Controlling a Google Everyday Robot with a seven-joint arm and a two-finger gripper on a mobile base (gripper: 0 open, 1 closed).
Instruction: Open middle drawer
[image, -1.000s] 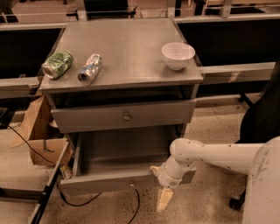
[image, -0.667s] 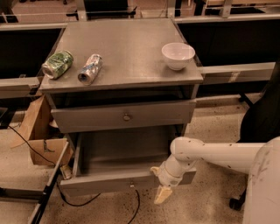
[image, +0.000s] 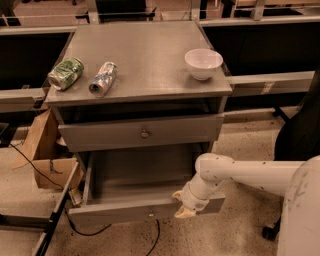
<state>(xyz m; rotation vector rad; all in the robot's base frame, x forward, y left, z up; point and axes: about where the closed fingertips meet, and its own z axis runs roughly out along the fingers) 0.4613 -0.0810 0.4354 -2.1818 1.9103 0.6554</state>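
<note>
The middle drawer (image: 125, 209) stands pulled out below the knobbed upper drawer front (image: 140, 133), and its shallow grey tray (image: 142, 172) shows empty. Its flat front panel faces the floor side of the view. My gripper (image: 182, 205) sits at the right part of that front panel, at the end of the white arm (image: 240, 172) reaching in from the right. The gripper overlaps the panel's top edge. Whether it touches the panel cannot be told.
On the cabinet top (image: 150, 60) lie a green can (image: 65, 73) and a silver can (image: 102, 78), both on their sides, and a white bowl (image: 203, 63) stands at the right. A cardboard box (image: 45, 155) and a cable (image: 30, 165) are on the floor at left. A dark chair (image: 300, 135) is at right.
The gripper has nearly closed, staying in place at the right part of the drawer front. The drawer stays pulled out about the same amount.
</note>
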